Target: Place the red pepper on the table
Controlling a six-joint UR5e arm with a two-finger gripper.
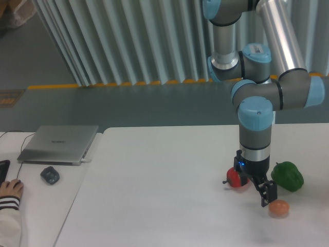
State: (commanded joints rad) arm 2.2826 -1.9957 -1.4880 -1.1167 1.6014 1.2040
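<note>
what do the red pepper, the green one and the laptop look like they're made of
The red pepper looks glossy and smooth, with a light sheen; plastic or real cannot be told. The green pepper shows the same lobed, shiny skin. The laptop looks like brushed silver metal, matte grey, lid closed.

White table (154,195): red pepper (236,178), green pepper (287,176), orange-pink fruit (279,208) at right.

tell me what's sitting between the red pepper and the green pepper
In the camera view, only the robot's wrist and hand stand between the red pepper and the green pepper; no other object lies there.
</note>
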